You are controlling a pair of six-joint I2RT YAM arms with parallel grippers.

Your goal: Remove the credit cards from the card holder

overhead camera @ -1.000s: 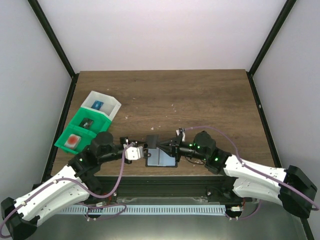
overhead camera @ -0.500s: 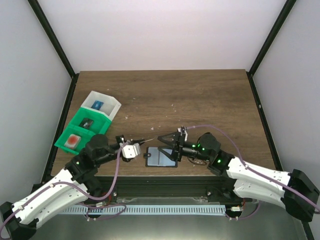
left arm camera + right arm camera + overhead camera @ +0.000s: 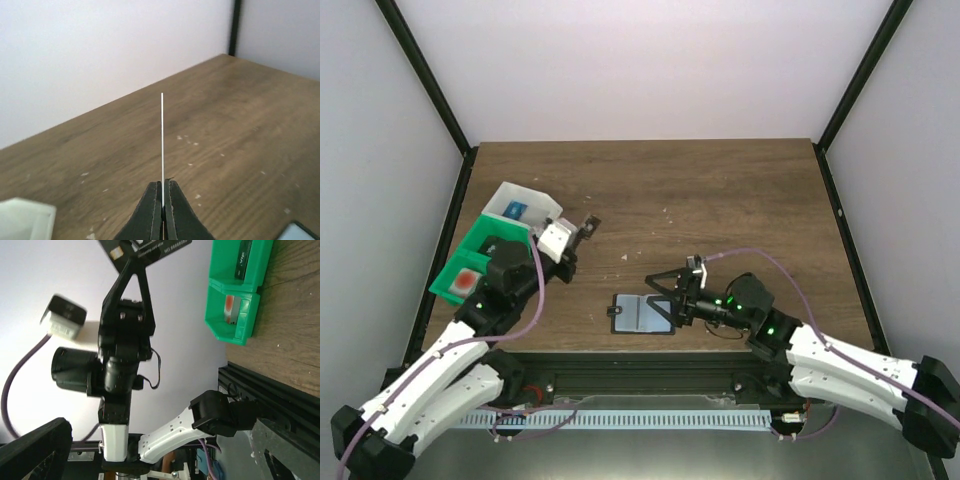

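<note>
Seen from overhead, the left arm reaches forward and up from its base, elbow bent, wrist lifted above the left side of the wooden table. The left gripper is pinched tight on one of the credit cards, which its wrist camera sees edge-on as a thin upright line between the two fingers. The card is held in the air beside the white bin and the green bin.

The card holder lies open and flat on the table near its front edge, between the two arms. The right arm stretches low and leftward toward it. The right gripper has its fingers spread wide at the holder's right side, gripping nothing; contact with the holder cannot be made out.
</note>
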